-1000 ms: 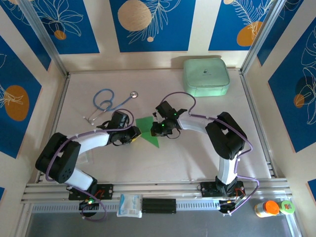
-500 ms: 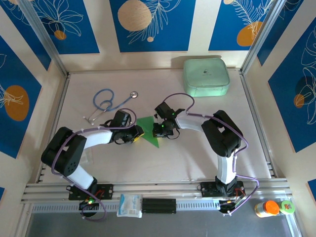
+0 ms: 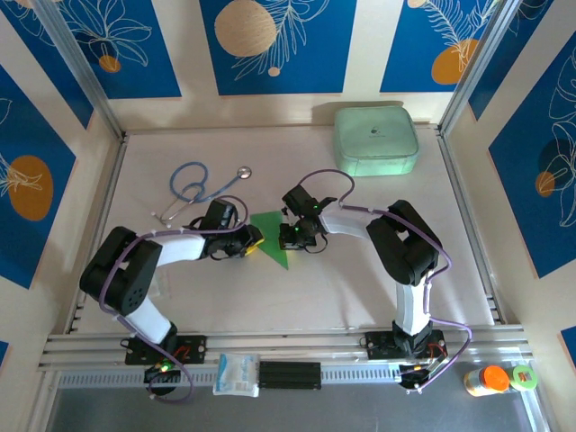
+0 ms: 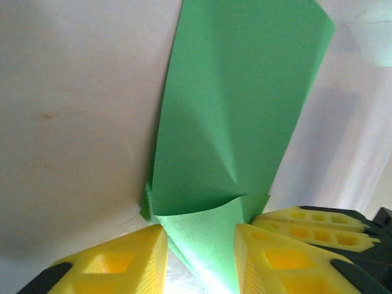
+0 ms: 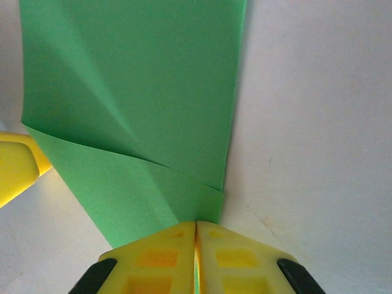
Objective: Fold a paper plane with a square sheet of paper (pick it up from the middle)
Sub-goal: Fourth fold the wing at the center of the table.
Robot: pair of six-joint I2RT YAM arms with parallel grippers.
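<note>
The square sheet of paper [image 3: 269,238] is bright green and creased into a smaller pointed shape, lying mid-table between both grippers. My left gripper [image 3: 249,241] is at its left edge. In the left wrist view this gripper [image 4: 199,260] stands open, and a lifted flap of the paper [image 4: 239,116] runs down between its yellow fingers [image 4: 116,263]. My right gripper [image 3: 290,236] is at the right edge. Its jaws [image 5: 196,242] are shut on the paper [image 5: 135,98], with a thin green sliver between the pads.
A pale mint zip case [image 3: 375,139] sits at the back right. A blue stethoscope [image 3: 198,184] lies at the back left. A white packet [image 3: 237,373] rests on the front rail, and an orange-capped bottle [image 3: 490,380] stands at the front right.
My left arm's elbow has swung a little forward and right while its gripper stayed at the paper's left edge. The right gripper and the paper have hardly moved.
</note>
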